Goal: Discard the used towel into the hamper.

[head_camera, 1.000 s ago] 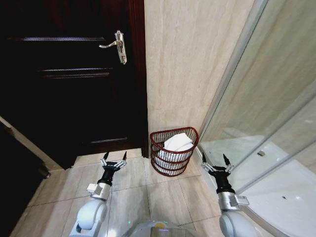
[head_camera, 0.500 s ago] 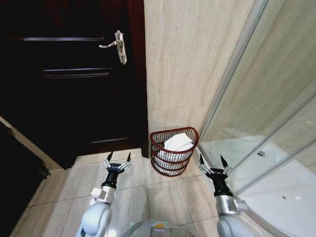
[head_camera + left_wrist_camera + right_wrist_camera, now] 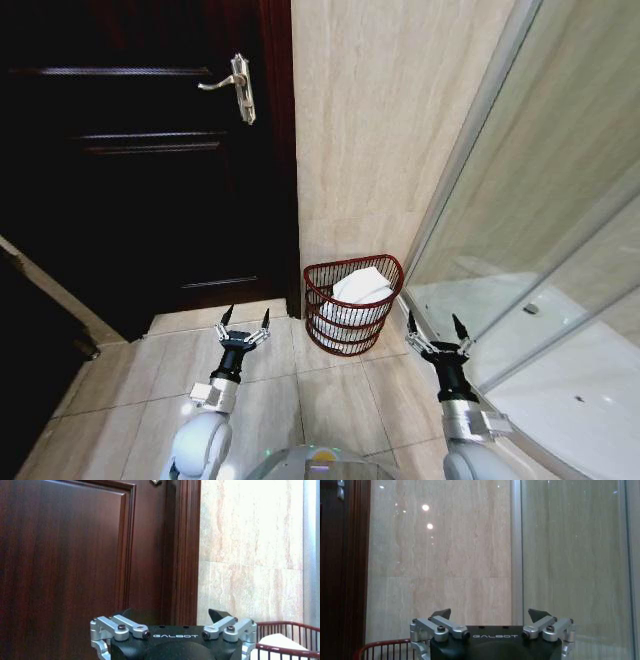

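The hamper (image 3: 350, 305), a round dark red wire basket, stands on the floor against the beige wall. A white towel (image 3: 358, 287) lies folded inside it, its top poking above the rim. My left gripper (image 3: 246, 320) hovers open to the left of the hamper, above the floor tiles. My right gripper (image 3: 433, 324) hovers open to the hamper's right, beside the shower glass. Both hold nothing. The hamper's rim (image 3: 290, 639) and towel (image 3: 277, 645) show in the left wrist view past the open left gripper (image 3: 172, 613). The right wrist view catches the rim (image 3: 385, 647) beside the open right gripper (image 3: 490, 613).
A dark wooden door (image 3: 140, 170) with a metal handle (image 3: 235, 85) fills the left wall. A glass shower enclosure (image 3: 540, 250) runs along the right, its frame (image 3: 470, 150) slanting down close to the hamper. Beige floor tiles (image 3: 330, 390) lie open between the arms.
The left arm has shifted right, nearer the hamper. The right gripper moved slightly left, then back right. The view tilted a little. Both grippers stay open and the towel rests in the hamper throughout.
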